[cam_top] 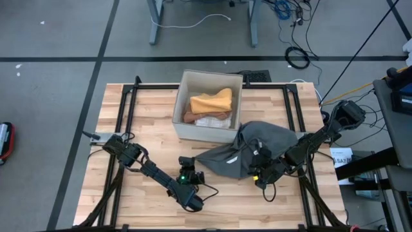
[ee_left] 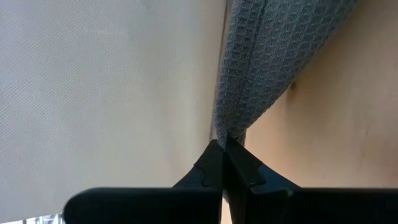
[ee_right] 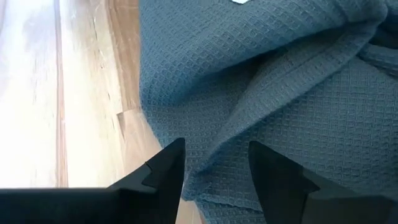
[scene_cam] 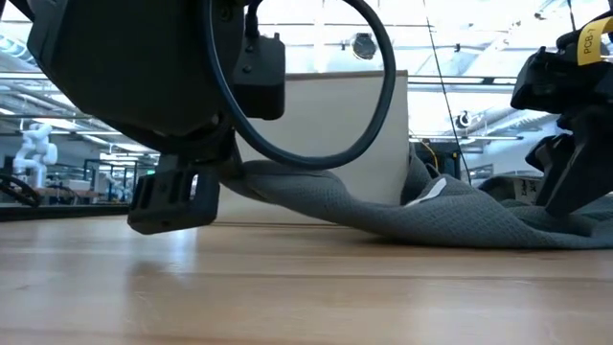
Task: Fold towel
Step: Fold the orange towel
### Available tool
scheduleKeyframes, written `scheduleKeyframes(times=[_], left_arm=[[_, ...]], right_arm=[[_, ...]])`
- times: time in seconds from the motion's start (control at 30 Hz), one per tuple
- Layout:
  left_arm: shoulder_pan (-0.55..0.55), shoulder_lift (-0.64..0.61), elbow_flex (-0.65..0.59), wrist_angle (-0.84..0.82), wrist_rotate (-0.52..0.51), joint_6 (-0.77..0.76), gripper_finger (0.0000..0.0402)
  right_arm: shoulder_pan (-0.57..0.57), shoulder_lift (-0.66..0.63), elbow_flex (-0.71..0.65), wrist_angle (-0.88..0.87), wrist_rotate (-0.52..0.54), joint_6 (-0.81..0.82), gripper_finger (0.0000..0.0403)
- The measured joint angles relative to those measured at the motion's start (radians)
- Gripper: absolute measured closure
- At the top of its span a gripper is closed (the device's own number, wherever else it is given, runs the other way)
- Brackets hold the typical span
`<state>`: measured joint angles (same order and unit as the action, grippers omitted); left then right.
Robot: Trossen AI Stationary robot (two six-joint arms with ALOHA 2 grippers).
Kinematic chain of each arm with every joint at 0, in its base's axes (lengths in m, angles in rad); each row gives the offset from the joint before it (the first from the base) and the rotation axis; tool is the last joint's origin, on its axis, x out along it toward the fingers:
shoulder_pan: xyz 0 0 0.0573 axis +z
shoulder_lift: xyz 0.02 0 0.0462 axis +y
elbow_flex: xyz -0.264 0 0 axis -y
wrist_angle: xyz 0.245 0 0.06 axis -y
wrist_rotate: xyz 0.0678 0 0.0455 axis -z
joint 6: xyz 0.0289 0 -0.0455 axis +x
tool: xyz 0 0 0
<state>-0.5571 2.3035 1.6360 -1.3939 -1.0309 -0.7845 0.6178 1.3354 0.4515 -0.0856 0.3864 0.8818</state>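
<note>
Rumpled grey waffle-weave towel (cam_top: 248, 149), corner pinched in left fingers (ee_left: 225, 163); right fingers (ee_right: 214, 165) apart.

A crumpled dark grey waffle-weave towel (cam_top: 254, 149) lies on the pale wooden slatted table (cam_top: 148, 116), just beside an open cream cardboard box (cam_top: 185, 90) holding a folded mustard-yellow cloth (cam_top: 212, 102). The left gripper (cam_top: 191, 173) sits at the towel's near-left corner; the right gripper (cam_top: 260, 169) is open over its near middle part.
</note>
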Motion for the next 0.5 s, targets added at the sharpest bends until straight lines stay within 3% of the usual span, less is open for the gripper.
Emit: scheduleKeyframes(times=[0.37, 0.5], left_arm=[[0.0, 0.0, 0.0, 0.05, -0.013, 0.008, 0.0401], [0.0, 0.0, 0.0, 0.061, -0.024, 0.009, 0.0401]], right_arm=[[-0.017, 0.117, 0.003, 0.055, 0.025, -0.004, 0.0242], [-0.017, 0.126, 0.003, 0.08, 0.026, -0.007, 0.028]])
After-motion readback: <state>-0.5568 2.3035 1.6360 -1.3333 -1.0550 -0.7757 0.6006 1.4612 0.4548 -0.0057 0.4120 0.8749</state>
